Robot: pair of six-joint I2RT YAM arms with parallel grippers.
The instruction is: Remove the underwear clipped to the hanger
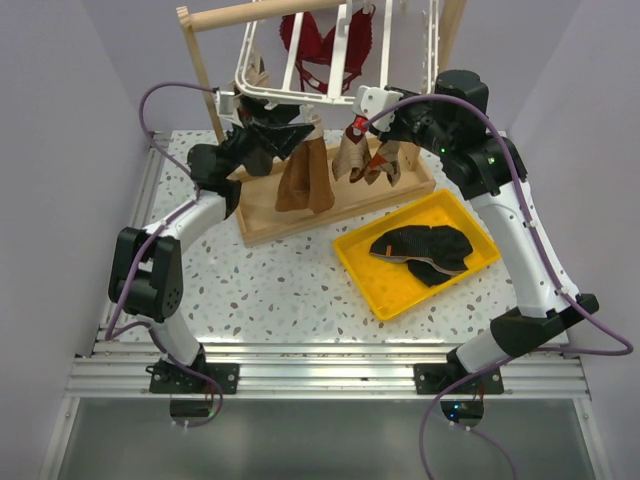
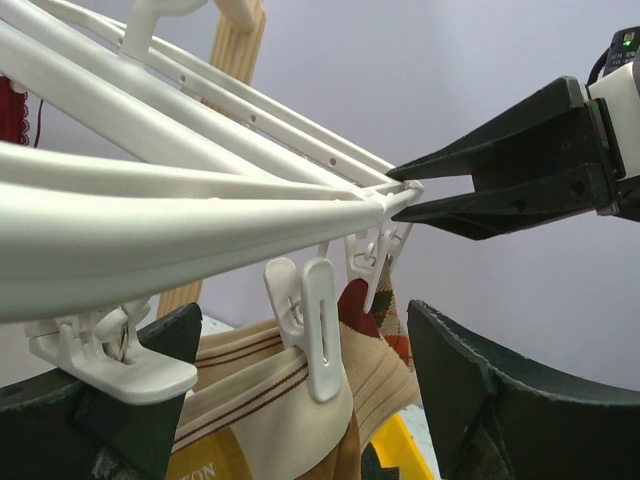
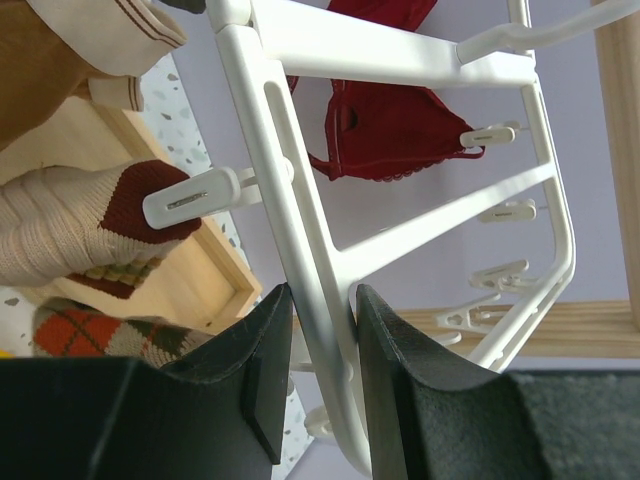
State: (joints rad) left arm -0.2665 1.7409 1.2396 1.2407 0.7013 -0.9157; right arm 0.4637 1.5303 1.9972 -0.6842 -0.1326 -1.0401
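The white hanger (image 1: 262, 90) hangs from a wooden frame at the back. Brown underwear (image 1: 305, 178) with a beige waistband (image 2: 270, 395) hangs from one of its clips (image 2: 320, 335). My left gripper (image 1: 270, 135) is open; in the left wrist view (image 2: 300, 395) its fingers (image 2: 500, 400) stand on either side of that clip and waistband, not touching. My right gripper (image 1: 367, 104) is shut on the hanger's rim bar (image 3: 300, 250), seen between the jaws in the right wrist view (image 3: 322, 325). Black and dark underwear (image 1: 425, 250) lies in the yellow tray (image 1: 372, 282).
A red bra (image 1: 322, 45) and argyle socks (image 1: 365, 160) also hang from the hanger. The wooden frame's base tray (image 1: 262, 215) sits under them. The yellow tray lies at the front right of that base.
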